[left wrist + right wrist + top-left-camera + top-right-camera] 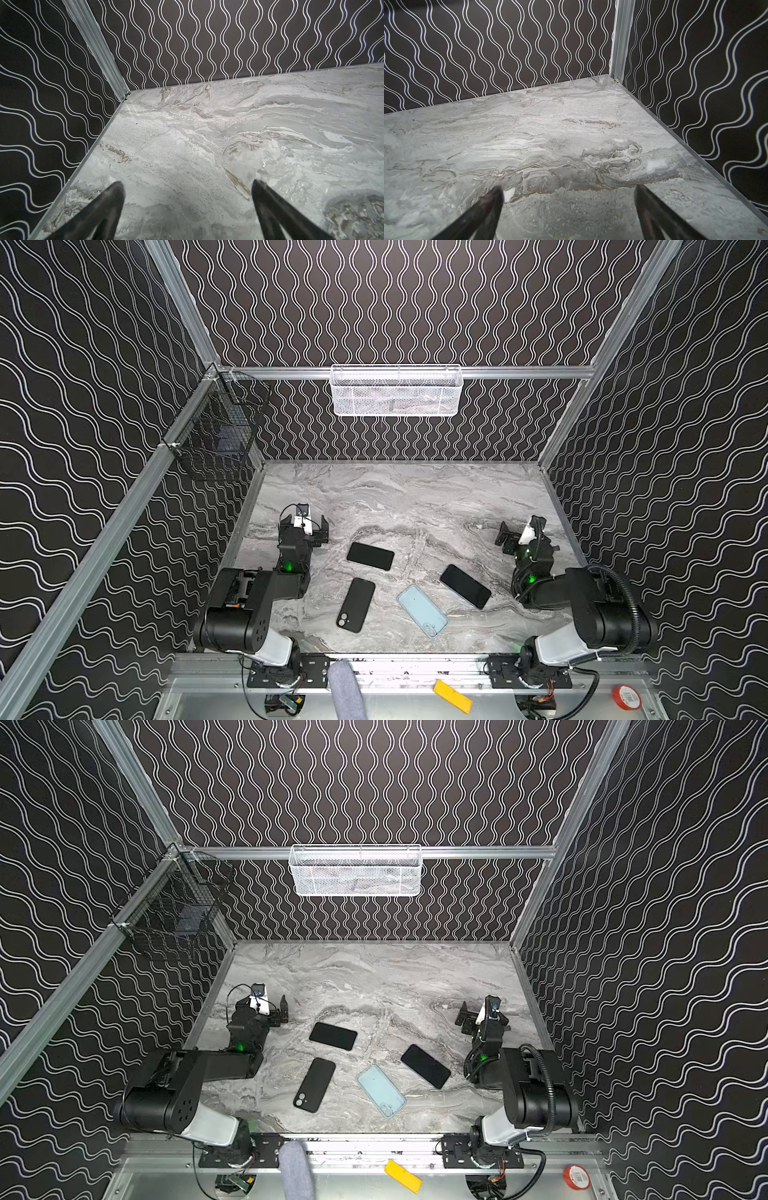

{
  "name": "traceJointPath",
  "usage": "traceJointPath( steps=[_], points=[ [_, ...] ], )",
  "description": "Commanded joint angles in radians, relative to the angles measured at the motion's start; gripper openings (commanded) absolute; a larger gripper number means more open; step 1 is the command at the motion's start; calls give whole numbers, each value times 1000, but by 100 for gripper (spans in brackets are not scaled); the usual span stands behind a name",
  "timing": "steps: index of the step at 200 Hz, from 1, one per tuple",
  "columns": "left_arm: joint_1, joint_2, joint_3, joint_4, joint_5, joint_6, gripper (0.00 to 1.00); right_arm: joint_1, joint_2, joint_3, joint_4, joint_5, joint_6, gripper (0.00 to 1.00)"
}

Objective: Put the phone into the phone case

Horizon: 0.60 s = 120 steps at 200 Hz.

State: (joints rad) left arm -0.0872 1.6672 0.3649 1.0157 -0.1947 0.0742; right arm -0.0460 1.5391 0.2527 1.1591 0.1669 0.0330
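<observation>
In a top view I note a grey marble tabletop [415, 493] boxed by black wave-patterned walls [83, 427]. Mid-table, the left phone [370, 556] lies nearly crosswise; the right phone [465, 586] slants diagonally, just beside the blue case [423, 611]. Left wrist: left gripper [188, 182] spread wide, empty. Right wrist: right gripper [568, 187] likewise.

Marble table [415, 497] — on it a black phone [370, 556], another phone [465, 586], black case [355, 605], pale-blue case [423, 611].
</observation>
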Motion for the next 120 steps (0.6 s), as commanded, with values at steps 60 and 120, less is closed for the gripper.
traceJointPath(
  steps=[60,120],
  points=[
    [-3,-2,0,33,-6,-14,99,1,0,2,34,-7,1,100],
    [-2,-3,3,26,-1,-16,99,1,1,1,35,-7,1,100]
  ],
)
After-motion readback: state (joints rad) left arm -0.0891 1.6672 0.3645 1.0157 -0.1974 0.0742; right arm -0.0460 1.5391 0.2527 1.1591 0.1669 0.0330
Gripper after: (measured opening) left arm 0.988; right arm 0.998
